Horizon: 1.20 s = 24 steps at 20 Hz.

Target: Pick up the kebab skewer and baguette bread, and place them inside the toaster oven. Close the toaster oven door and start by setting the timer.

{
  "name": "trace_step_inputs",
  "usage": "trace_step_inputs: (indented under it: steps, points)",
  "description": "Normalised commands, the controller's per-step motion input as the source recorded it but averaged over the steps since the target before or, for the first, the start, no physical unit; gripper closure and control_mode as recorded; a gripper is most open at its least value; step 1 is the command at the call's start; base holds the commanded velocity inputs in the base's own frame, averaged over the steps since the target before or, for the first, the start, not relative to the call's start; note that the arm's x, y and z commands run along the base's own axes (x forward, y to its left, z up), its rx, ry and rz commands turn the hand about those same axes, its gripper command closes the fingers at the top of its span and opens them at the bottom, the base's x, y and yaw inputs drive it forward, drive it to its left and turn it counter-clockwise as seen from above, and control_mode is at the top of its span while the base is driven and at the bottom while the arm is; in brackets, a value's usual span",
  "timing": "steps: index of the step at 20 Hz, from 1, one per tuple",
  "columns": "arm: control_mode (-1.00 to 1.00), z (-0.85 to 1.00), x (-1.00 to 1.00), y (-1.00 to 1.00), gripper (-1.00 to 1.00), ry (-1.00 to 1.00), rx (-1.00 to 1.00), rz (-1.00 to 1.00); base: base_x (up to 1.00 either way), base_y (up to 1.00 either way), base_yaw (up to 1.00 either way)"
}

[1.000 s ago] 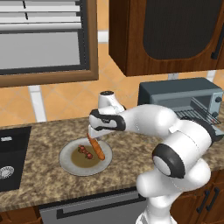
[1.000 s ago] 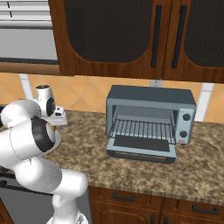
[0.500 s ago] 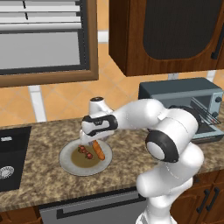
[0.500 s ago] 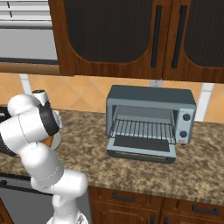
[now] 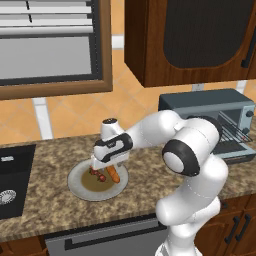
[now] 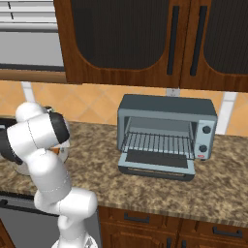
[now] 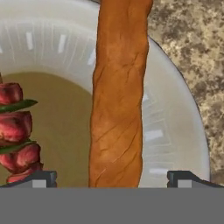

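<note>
Where the arm reaches down and left over the granite counter (image 5: 45, 200): gripper (image 5: 106, 169) low over a grey plate (image 5: 80, 189), jaws spread wide, nothing gripped. In the hand view, gripper (image 7: 112, 177) with one finger tip (image 7: 37, 176) on either side of the baguette bread (image 7: 117, 96), neither seen pressing on it; contact not possible to confirm.

Baguette bread (image 5: 113, 173): on the plate (image 7: 170, 113), long and orange-brown, running straight up the hand view, partly hidden under the hand in the left base view.

Kebab skewer (image 7: 15, 131): on the same plate, just beside the loaf, red meat chunks with thin green pieces between; in the left base view (image 5: 96, 174), to the left of the bread.

Toaster oven (image 6: 167, 133): well to the right on the counter (image 6: 213, 186), against the tiled wall, beneath dark wooden cabinets (image 6: 145, 41). Toaster oven door (image 6: 157, 162): folded down flat toward the near side, wire rack (image 6: 157, 143) exposed inside. Two knobs (image 6: 206, 139) at the right of the front.

Black sink (image 5: 10, 180): at the far left of the counter, apart from the plate.
</note>
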Motion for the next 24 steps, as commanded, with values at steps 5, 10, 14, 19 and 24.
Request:
trace_step_inputs:
  steps: [5, 10, 14, 19, 24]
  points:
    - [-1.00, -0.33, 0.02, -0.01, -1.00, -0.01, 0.01, 0.00, 0.00, 0.00, 0.00]
    - [-1.00, -0.24, 0.03, 0.00, 1.00, 0.00, 0.00, 0.00, 0.00, 0.00, 0.00]
    - [-1.00, 0.00, 0.00, 0.00, 1.00, 0.00, 0.00, 0.00, 0.00, 0.00, 0.00]
    - [-1.00, 0.70, 0.00, -0.10, 1.00, -0.01, 0.03, -0.05, 0.00, 0.00, 0.00]
    - [-1.00, 0.69, -0.42, -0.74, 1.00, 0.00, 0.08, -0.17, 0.00, 0.00, 0.00]
